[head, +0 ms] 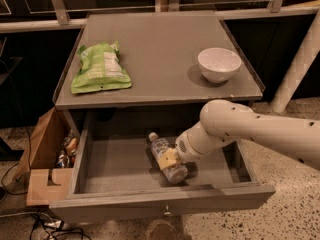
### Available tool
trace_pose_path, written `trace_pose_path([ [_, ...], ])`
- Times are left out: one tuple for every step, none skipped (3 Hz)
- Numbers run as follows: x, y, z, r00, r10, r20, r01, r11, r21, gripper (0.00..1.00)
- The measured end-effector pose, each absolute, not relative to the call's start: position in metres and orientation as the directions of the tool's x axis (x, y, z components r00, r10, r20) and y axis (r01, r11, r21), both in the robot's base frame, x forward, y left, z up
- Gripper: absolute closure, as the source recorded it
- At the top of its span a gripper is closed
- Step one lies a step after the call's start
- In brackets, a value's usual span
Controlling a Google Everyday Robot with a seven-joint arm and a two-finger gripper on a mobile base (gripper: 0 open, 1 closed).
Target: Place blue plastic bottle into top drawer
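Note:
The blue plastic bottle (161, 149), clear with a white cap and a pale label, lies on its side on the floor of the open top drawer (120, 161), cap pointing to the back left. My gripper (170, 160) reaches down into the drawer from the right and sits right on the lower half of the bottle, with a yellowish part over the label. My white arm (250, 129) crosses the drawer's right side and hides that corner.
On the grey table top lie a green snack bag (100, 68) at the left and a white bowl (219, 64) at the right. A brown cardboard box (45, 159) with small items stands on the floor to the left of the drawer. A white post (297, 64) rises at the right.

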State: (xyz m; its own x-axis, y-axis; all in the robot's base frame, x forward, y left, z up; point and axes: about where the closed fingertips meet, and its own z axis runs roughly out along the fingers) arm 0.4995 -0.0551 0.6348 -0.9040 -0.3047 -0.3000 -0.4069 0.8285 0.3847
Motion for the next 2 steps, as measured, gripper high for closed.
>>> trace_pose_path([
  [0.4995,-0.0550,0.6348,-0.904,-0.305,-0.300,-0.407,0.828,0.385,0.81],
  [0.4995,-0.0550,0.6348,-0.904,-0.305,-0.300,-0.407,0.828,0.385,0.58],
])
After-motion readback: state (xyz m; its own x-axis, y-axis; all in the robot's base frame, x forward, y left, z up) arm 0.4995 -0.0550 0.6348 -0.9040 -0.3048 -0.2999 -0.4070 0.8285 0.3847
